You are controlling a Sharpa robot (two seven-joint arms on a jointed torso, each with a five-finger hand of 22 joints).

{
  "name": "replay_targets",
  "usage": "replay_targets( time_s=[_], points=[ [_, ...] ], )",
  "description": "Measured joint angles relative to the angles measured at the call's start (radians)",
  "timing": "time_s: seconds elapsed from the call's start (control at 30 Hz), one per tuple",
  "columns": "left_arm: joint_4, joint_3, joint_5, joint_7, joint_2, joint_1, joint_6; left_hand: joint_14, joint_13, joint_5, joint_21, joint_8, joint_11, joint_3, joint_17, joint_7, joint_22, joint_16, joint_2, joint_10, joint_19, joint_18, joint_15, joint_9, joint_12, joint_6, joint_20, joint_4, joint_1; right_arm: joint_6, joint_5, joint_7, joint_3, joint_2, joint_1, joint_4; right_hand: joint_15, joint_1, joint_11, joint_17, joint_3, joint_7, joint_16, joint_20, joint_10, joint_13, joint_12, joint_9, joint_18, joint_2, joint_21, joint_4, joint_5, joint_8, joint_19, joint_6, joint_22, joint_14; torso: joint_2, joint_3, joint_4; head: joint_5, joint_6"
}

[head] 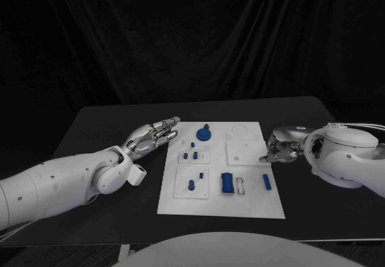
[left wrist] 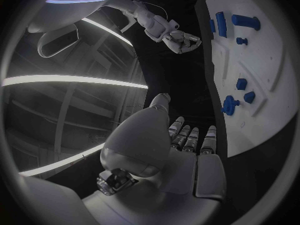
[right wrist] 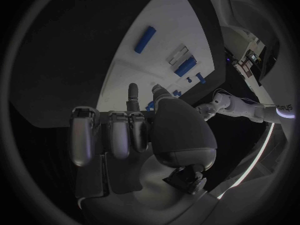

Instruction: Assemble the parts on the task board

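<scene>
The white task board (head: 221,200) lies in the middle of the black table, also seen from the wrists (left wrist: 265,130) (right wrist: 156,70). A round blue part (head: 203,133) (left wrist: 230,105) stands near its far edge. Small blue pegs (head: 191,156) sit in the left plates. A blue block (head: 227,183) (right wrist: 186,65) and a blue peg (head: 266,181) (right wrist: 145,39) lie near the right front. My left hand (head: 154,135) (left wrist: 187,150) hovers just left of the board's far corner, fingers stretched out and holding nothing. My right hand (head: 280,150) (left wrist: 179,37) (right wrist: 125,135) is at the board's right edge, fingers curled in with nothing visible in them.
A white block (head: 240,183) lies beside the blue block. A raised white square plate (head: 245,152) sits on the board next to the right hand. Bare black table (head: 104,128) surrounds the board, with a dark curtain behind.
</scene>
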State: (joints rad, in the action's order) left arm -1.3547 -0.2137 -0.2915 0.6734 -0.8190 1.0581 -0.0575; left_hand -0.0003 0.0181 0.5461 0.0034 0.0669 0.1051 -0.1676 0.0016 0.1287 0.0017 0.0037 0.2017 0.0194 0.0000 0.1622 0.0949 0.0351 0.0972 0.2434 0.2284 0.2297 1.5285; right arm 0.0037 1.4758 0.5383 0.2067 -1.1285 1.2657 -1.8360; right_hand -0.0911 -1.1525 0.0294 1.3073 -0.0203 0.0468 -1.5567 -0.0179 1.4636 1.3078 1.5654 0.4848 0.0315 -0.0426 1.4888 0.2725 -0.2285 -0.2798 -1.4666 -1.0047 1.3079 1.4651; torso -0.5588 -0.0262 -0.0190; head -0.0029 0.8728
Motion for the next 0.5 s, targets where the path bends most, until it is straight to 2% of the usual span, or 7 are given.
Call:
replay_targets(
  time_s=[0.03,0.1,0.23,0.3,0.33,0.4,0.5],
  points=[
    [0.0,0.0,-0.001,0.0,0.0,0.0,0.004,-0.001,0.0,-0.035,0.0,-0.005,-0.006,-0.01,0.0,-0.02,0.0,0.0,-0.004,-0.002,0.001,0.0,-0.012,-0.002,0.0,-0.02,-0.012,0.033,-0.015,0.013,-0.013,0.008,0.0,0.004,0.0,0.007,0.0,0.009,-0.003,0.0,0.003,0.003,0.0,0.0,0.003,0.0,0.0,-0.004,0.0,0.001,0.0,0.004,0.0,0.006,0.0,-0.002,0.0,0.0,0.0,0.0,-0.0003,-0.001,0.0],
    [0.0,0.0,-0.004,0.0,0.0,0.0,0.014,0.001,0.0,-0.087,0.0,-0.025,-0.01,-0.025,0.0,-0.065,0.0,0.0,-0.007,-0.003,-0.001,0.0,-0.017,-0.009,-0.001,-0.066,-0.02,0.059,-0.038,0.037,-0.036,0.021,0.0,0.013,0.0,0.019,0.0,0.023,-0.003,0.0,0.004,0.003,0.002,0.0,0.003,0.0,0.0,-0.014,0.0,0.007,-0.005,0.009,0.002,0.018,0.0,-0.003,0.0,0.0,-0.001,0.0,-0.0006,-0.002,0.0],
    [0.0,0.0,-0.015,0.001,0.001,0.0,0.037,0.001,-0.001,-0.137,0.0,-0.048,-0.01,-0.049,-0.001,-0.121,0.0,0.0,-0.004,-0.003,0.0,0.0,-0.017,-0.018,-0.008,-0.132,-0.02,0.064,-0.056,0.077,-0.079,0.041,0.0,0.027,0.0,0.038,0.0,0.032,-0.003,0.0,0.004,0.003,0.007,-0.004,0.003,0.0,0.0,-0.026,0.0,0.008,-0.008,0.009,0.013,0.028,0.004,-0.003,0.0,0.0,-0.001,0.0,-0.0007,-0.005,0.0],
    [0.0,0.0,-0.022,0.001,0.001,0.0,0.048,0.001,-0.004,-0.174,0.0,-0.056,-0.017,-0.066,-0.001,-0.197,0.0,0.0,0.001,-0.009,0.003,0.0,-0.017,-0.026,-0.026,-0.193,-0.023,0.063,-0.079,0.092,-0.095,0.05,0.0,0.032,0.0,0.045,0.0,0.032,-0.003,0.0,0.004,0.003,0.007,-0.004,0.003,0.0,0.0,-0.027,0.0,0.008,-0.008,0.009,0.014,0.03,0.004,-0.003,0.0,0.0,-0.001,-0.0001,-0.0007,-0.005,0.0],
    [0.001,0.0,-0.024,0.001,0.001,0.0,0.052,0.001,-0.005,-0.181,0.0,-0.058,-0.024,-0.071,-0.001,-0.217,-0.001,0.0,0.005,-0.009,0.003,0.0,-0.017,-0.028,-0.033,-0.21,-0.023,0.063,-0.082,0.098,-0.1,0.053,0.0,0.033,0.0,0.048,0.0,0.032,-0.003,0.0,0.004,0.005,0.007,-0.004,0.003,0.0,0.0,-0.028,0.0,0.008,-0.011,0.009,0.014,0.03,0.004,-0.005,0.0,0.0,-0.001,-0.0002,-0.0003,-0.005,0.0],
    [0.002,0.0,-0.03,0.001,0.001,0.0,0.061,0.001,-0.006,-0.181,0.0,-0.058,-0.025,-0.071,-0.001,-0.226,-0.001,0.0,0.005,-0.01,0.003,0.0,-0.017,-0.029,-0.037,-0.219,-0.023,0.063,-0.083,0.108,-0.111,0.059,0.0,0.035,0.0,0.051,0.0,0.032,-0.003,0.0,0.004,0.007,0.007,-0.004,0.003,0.0,0.0,-0.028,0.0,0.008,-0.014,0.009,0.014,0.03,0.004,-0.007,0.0,0.0,-0.001,-0.0003,0.0002,-0.005,0.0],
    [0.003,0.0,-0.037,0.002,0.002,0.0,0.07,0.001,-0.006,-0.181,0.0,-0.058,-0.025,-0.071,-0.001,-0.227,-0.001,0.0,0.005,-0.01,0.003,0.0,-0.017,-0.029,-0.041,-0.22,-0.023,0.063,-0.083,0.119,-0.122,0.066,0.0,0.037,0.0,0.055,0.0,0.032,-0.003,0.001,0.004,0.007,0.012,-0.007,0.003,0.0,0.0,-0.032,0.0,0.008,-0.014,0.009,0.014,0.034,0.0,-0.007,0.0,0.0,-0.001,-0.0004,0.0012,-0.006,0.0]
  ],
)
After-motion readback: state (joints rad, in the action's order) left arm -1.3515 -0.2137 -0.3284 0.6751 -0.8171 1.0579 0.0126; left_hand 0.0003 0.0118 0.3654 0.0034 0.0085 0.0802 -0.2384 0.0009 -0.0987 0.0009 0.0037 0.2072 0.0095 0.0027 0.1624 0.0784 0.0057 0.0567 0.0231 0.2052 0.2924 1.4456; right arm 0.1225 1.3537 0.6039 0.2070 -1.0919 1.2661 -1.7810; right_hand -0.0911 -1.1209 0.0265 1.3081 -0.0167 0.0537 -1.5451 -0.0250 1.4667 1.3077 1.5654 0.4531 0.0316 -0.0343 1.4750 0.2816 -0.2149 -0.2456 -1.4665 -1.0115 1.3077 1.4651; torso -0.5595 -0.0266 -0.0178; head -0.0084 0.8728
